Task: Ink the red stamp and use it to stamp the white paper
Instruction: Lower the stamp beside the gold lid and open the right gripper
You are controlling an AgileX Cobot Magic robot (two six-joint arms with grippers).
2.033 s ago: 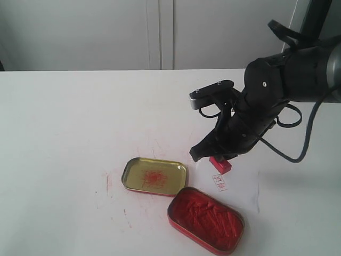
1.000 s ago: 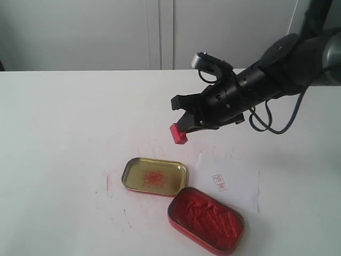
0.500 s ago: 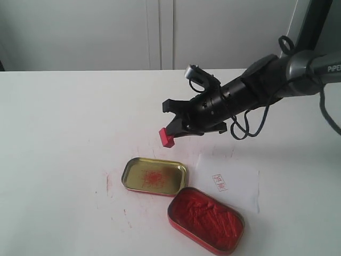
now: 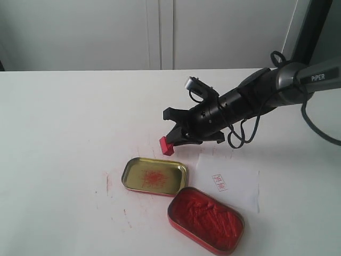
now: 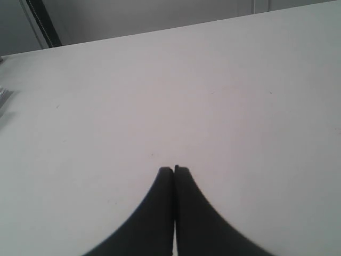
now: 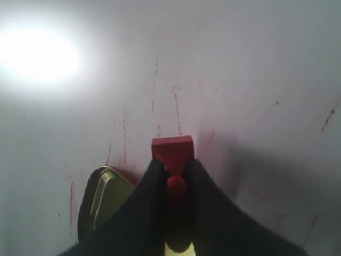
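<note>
The small red stamp (image 4: 167, 145) hangs low over the table, just above the gold tin's far edge, with my right gripper (image 4: 176, 136) shut on its handle. In the right wrist view the red stamp (image 6: 172, 150) pokes out past the black fingers (image 6: 151, 184), square base outward. The white paper (image 4: 230, 178) lies to the right of the tins and bears one red imprint (image 4: 219, 182). The red ink tin (image 4: 205, 219) sits at the front. My left gripper (image 5: 173, 169) is shut on nothing over bare table.
An open gold tin lid (image 4: 154, 176), smeared red inside, lies left of the paper; its corner (image 6: 98, 200) shows beside the right fingers. Red ink streaks (image 4: 107, 184) mark the table around the tins.
My right gripper lifted the stamp off the paper, carried it left past the paper's edge and has now lowered it toward the table beside the gold tin. A red imprint stays on the paper.
</note>
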